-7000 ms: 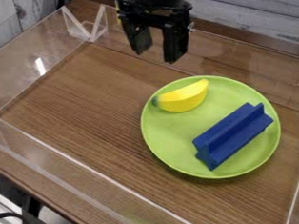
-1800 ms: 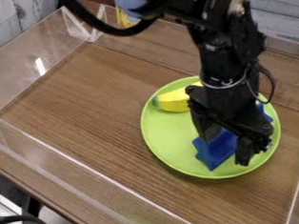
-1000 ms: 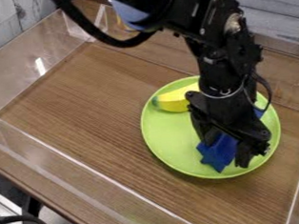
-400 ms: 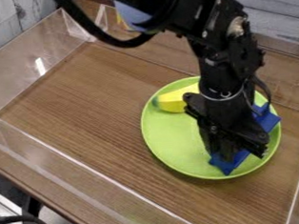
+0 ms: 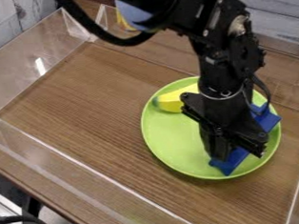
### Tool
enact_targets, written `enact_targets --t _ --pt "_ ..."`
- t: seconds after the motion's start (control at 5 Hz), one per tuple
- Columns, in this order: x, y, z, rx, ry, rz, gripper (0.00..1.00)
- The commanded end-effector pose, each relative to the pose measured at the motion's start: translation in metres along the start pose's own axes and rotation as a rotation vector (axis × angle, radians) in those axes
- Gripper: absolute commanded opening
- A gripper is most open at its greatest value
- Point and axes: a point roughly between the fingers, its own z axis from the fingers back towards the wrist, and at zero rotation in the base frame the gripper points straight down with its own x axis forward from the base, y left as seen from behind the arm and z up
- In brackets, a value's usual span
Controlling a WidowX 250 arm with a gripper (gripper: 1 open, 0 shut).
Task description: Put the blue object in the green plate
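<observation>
Occlusions and cut-offs, single camera view.

The gripper [image 5: 231, 145] covers the middle of the blue object [image 5: 260, 122]; only its upper end and a lower corner show, so its full outline is hidden and the contact between fingers and block cannot be seen. The arm [image 5: 222, 43] hides part of the yellow piece [image 5: 172, 101] and the centre of the green plate [image 5: 166, 132]. The arm's upper part runs off the top edge. The tabletop [image 5: 88, 99] is cut at the right and bottom edges.
</observation>
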Motion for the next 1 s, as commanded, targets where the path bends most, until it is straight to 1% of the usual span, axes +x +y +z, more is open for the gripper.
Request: enact_targets --t 0.0,0.4,0.8 --pt "0.013 -0.001 0.020 0.000 -0.067 -0.003 0.00" --pt "0.012 0.002 0.029 0.007 -0.067 0.010 0.00" --pt "0.013 0.006 0.037 0.022 -0.070 0.017 0.00"
